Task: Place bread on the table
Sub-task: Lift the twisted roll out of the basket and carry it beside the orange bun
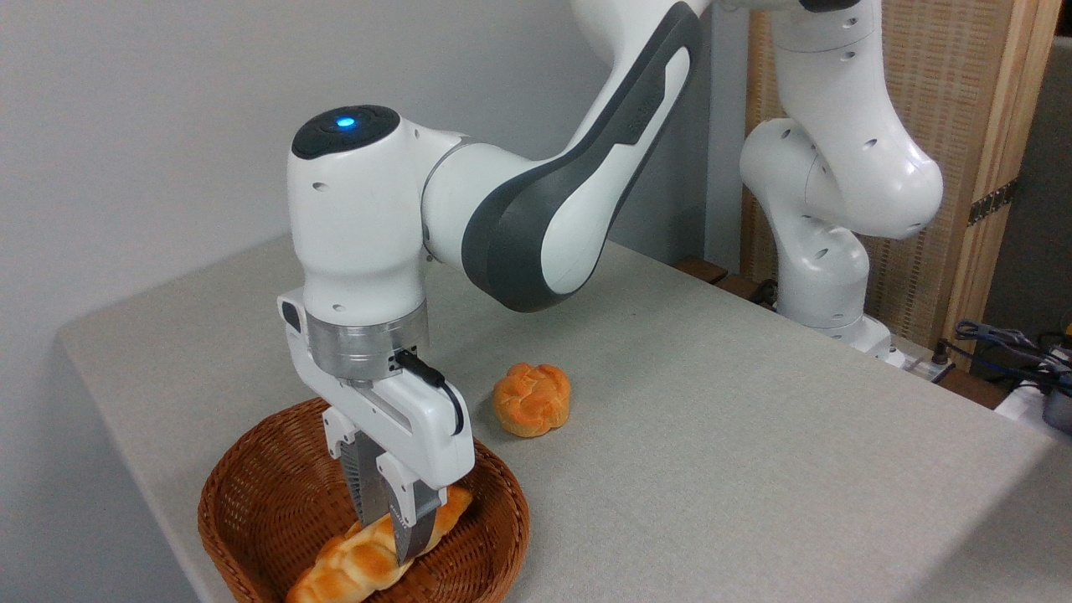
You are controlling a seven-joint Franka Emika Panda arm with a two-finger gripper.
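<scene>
Table (754, 435) w/ basket (251, 511): end effector (394, 519) grasping bread (352, 565), long axis lower-left to upper-right.

a lab: bolted robot arm (536, 218), loose cables (1005, 339), bare walls

We find no readable text, label, brand or number anywhere in this frame. A faint embossed mark on the grey side panel of the robot arm (586, 159) is too blurred for us to make out. The only sign is a blue indicator light (345, 122) glowing on the arm's wrist cap.
</scene>
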